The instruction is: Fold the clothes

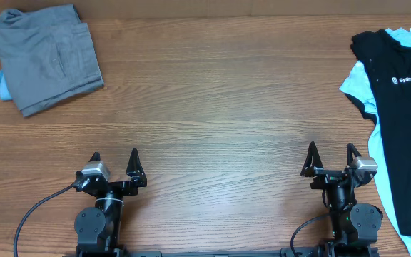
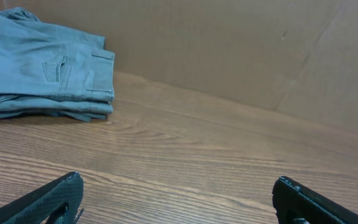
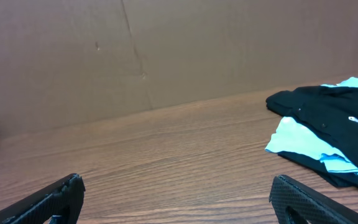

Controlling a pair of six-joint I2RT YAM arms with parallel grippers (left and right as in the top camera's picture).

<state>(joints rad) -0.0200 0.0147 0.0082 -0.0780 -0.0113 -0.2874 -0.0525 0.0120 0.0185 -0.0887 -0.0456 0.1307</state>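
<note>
Folded grey trousers (image 1: pixel 47 57) lie at the far left corner of the table, on top of a light blue garment (image 1: pixel 1 86); they also show in the left wrist view (image 2: pixel 42 71). An unfolded black shirt (image 1: pixel 405 107) with white lettering lies over a light blue garment (image 1: pixel 354 84) at the right edge, and shows in the right wrist view (image 3: pixel 328 118). My left gripper (image 1: pixel 115 158) is open and empty near the front edge, left of centre. My right gripper (image 1: pixel 331 152) is open and empty near the front edge, just left of the black shirt.
The wooden table (image 1: pixel 212 107) spans the whole view. A brown cardboard wall (image 2: pixel 241 43) stands behind the table's far edge. A black cable (image 1: pixel 38 210) runs from the left gripper to the front left.
</note>
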